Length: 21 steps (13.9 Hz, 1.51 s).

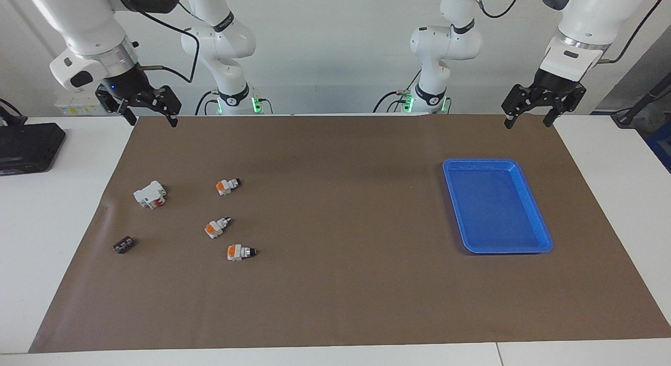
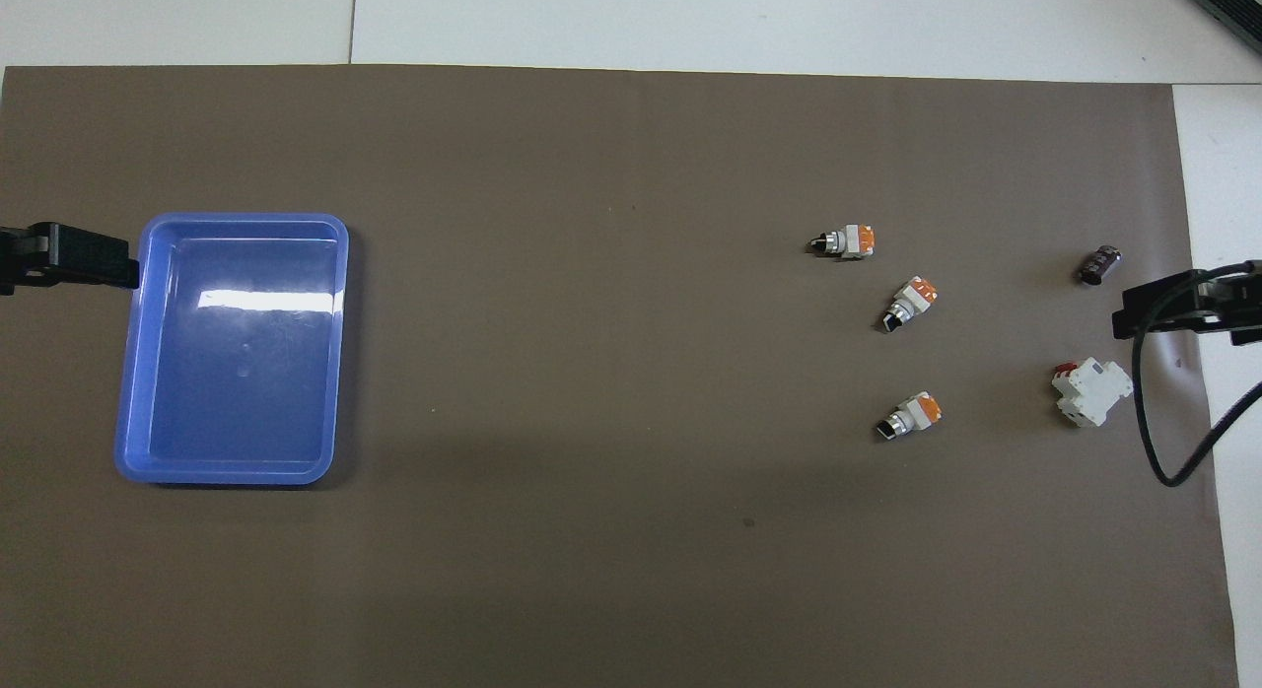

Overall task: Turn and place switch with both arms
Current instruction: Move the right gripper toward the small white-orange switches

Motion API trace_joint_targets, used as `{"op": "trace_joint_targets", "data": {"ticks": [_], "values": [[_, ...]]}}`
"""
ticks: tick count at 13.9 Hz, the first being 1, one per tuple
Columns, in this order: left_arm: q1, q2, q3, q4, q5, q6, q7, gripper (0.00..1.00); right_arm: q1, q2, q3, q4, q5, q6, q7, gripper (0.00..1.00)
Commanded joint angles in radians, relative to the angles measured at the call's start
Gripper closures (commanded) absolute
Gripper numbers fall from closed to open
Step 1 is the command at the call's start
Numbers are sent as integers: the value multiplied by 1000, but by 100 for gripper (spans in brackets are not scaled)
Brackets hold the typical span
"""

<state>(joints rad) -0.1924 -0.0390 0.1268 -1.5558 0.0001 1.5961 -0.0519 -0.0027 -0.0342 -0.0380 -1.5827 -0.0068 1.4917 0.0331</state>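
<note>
Three alike switches lie on their sides on the brown mat toward the right arm's end, each with a white-grey body, an orange block and a black knob. One switch (image 1: 227, 186) (image 2: 914, 415) is nearest the robots, another (image 1: 217, 227) (image 2: 909, 302) lies in the middle, and the third (image 1: 240, 251) (image 2: 845, 240) is farthest. My right gripper (image 1: 151, 119) (image 2: 1173, 309) hangs open and empty, high over the mat at that end. My left gripper (image 1: 527, 123) (image 2: 94, 257) hangs open and empty, high over the mat at the left arm's end. Neither gripper touches anything.
A blue tray (image 1: 545, 245) (image 2: 237, 218) with nothing in it sits on the mat toward the left arm's end. A white block with a red part (image 1: 150, 193) (image 2: 1089, 392) and a small dark piece (image 1: 123, 245) (image 2: 1098, 265) lie beside the switches. A black device (image 1: 26, 146) sits off the mat.
</note>
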Motion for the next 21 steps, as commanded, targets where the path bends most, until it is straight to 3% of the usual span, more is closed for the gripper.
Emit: {"op": "trace_joint_targets", "data": {"ticks": [1, 5, 7, 9, 12, 17, 21], "values": [[-9, -27, 8, -27, 12, -5, -9, 0, -3, -4, 7, -3, -16, 1, 19, 0], [-9, -27, 8, -27, 12, -5, -9, 0, -16, -13, 6, -28, -12, 22, 13, 0], [-9, -27, 8, -27, 12, -5, -9, 0, -5, -44, 4, -97, -15, 93, 17, 0], [-9, -27, 8, -27, 12, -5, -9, 0, -5, -44, 6, -102, -16, 143, 19, 0], [-9, -27, 8, -27, 12, -5, -9, 0, 64, -3, 10, -118, -151, 277, 123, 0], [-9, -27, 8, -27, 14, -5, -9, 0, 99, 189, 12, -100, -119, 462, 452, 0], [-9, -27, 8, -27, 12, -5, -9, 0, 134, 405, 29, -22, -39, 649, 701, 0]]}}
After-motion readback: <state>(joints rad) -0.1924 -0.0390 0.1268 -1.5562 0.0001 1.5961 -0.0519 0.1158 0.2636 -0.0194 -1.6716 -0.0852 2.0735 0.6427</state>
